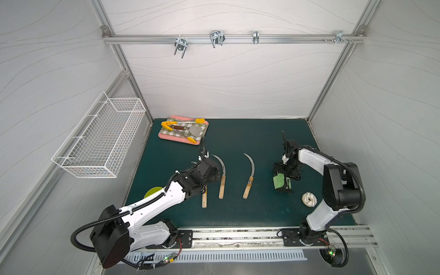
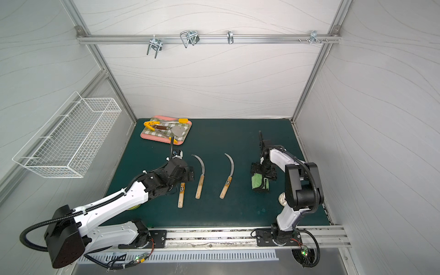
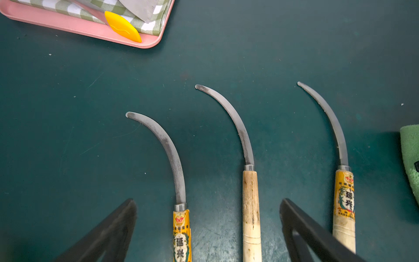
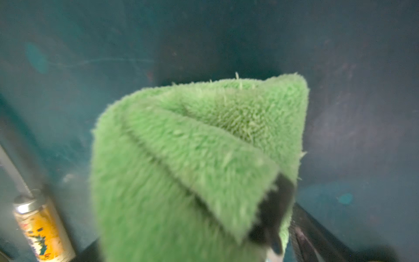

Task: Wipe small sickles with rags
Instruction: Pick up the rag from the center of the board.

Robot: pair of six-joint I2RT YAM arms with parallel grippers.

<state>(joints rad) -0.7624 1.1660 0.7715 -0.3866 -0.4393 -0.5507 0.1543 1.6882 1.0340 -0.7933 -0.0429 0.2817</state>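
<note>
Right gripper, jaws spread, straddles the rag. The 3 sickles lie to its left, handles toward the robot. Left gripper hangs released over the leftmost.

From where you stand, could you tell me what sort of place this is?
Probably a robot test cell: aluminium framing, green mat, left arm and right arm on a rail.

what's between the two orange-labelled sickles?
The plain-handled sickle, apart from the labelled sickle by the rag and the other labelled sickle. Left wrist view; both top views too.
</note>
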